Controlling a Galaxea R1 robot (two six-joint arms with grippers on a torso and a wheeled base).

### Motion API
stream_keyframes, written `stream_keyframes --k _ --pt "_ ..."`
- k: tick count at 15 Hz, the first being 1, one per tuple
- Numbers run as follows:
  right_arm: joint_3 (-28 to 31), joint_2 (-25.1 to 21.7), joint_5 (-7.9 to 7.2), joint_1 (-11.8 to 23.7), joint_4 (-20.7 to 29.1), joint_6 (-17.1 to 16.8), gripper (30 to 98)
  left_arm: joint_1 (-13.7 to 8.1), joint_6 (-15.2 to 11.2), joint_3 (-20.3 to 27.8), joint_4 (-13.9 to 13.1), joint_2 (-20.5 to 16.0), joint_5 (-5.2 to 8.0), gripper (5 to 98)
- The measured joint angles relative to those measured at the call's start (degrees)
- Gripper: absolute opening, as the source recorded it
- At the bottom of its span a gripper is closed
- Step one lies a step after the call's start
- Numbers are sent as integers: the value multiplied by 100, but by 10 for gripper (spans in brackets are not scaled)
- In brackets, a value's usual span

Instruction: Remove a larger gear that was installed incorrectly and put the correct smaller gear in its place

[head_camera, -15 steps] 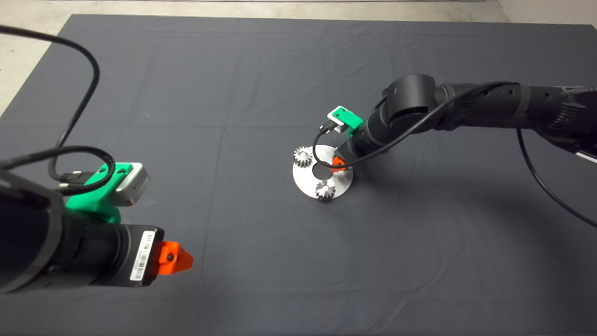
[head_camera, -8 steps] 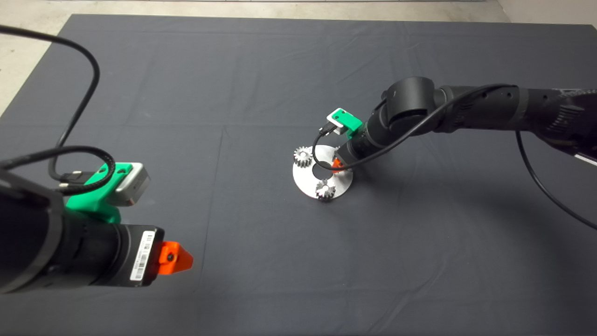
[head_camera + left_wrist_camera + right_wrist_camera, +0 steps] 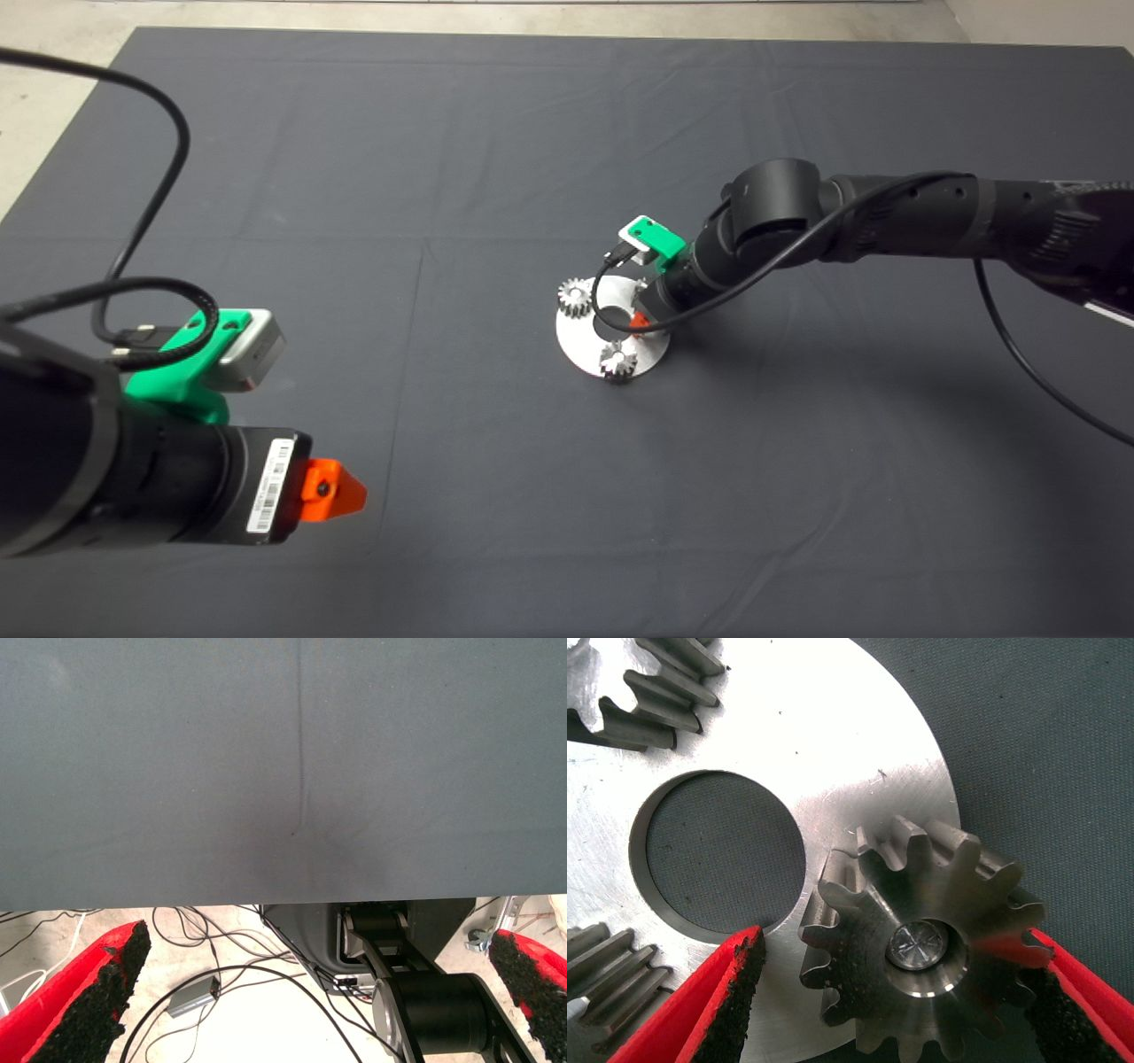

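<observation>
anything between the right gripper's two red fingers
Yes: in the right wrist view a grey steel toothed gear on the round silver plate sits between them.

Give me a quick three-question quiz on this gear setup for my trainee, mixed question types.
1. True or false: the left gripper is at the round plate.
2. How many gears show on the plate in the right wrist view? A one, B three, C five.
3. Fill in: the right gripper straddles a gear with its fingers ____.
Key: 1 false; 2 B; 3 open.
</observation>
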Motion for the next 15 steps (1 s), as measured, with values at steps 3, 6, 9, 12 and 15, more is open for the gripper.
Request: stream_keyframes --k 3,6,9,12,15 --pt "-3 0 6 2 0 0 703 0 0 0 0 0 0 979" --pt "-46 2 12 13 -82 5 703 0 0 0 0 0 0 979" --pt "-91 5 11 28 -140 22 703 0 0 0 0 1 0 979" --pt "-91 13 11 28 -146 29 651 0 0 0 -1 0 0 979" --pt "-91 15 10 28 -146 41 642 0 0 0 0 0 0 979"
